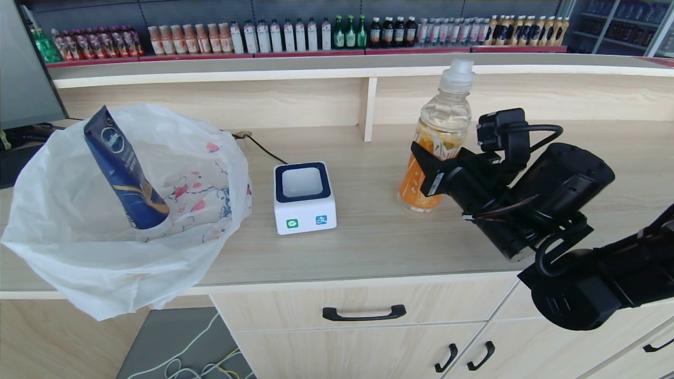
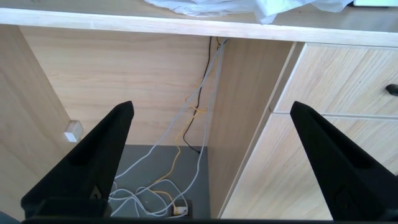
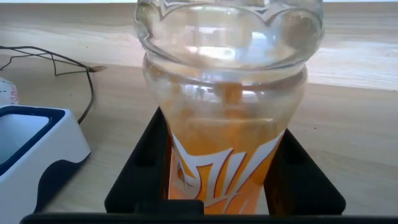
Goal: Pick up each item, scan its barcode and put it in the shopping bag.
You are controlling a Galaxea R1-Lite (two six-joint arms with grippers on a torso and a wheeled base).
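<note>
right gripper [image 1: 429,168] is closed around the orange bottle [image 1: 442,126], which stands on the bench [image 1: 368,237] at the scanner's [image 1: 304,197] 2 o'clock. shopping bag [image 1: 68,237] gapes at its 9 o'clock. the slick bottle may slip or tilt when lifted, hiding its barcode. left gripper [image 2: 211,155] hangs wide open, holding nothing.

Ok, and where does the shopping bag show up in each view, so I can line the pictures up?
Head view: shopping bag at the left, overhanging the counter edge, blue packet inside.
Left wrist view: its white plastic lies on the counter, above the open bay.
Right wrist view: white sliver with red print beside the scanner, likely the bag.
Shared landmark: the wooden counter.
</note>
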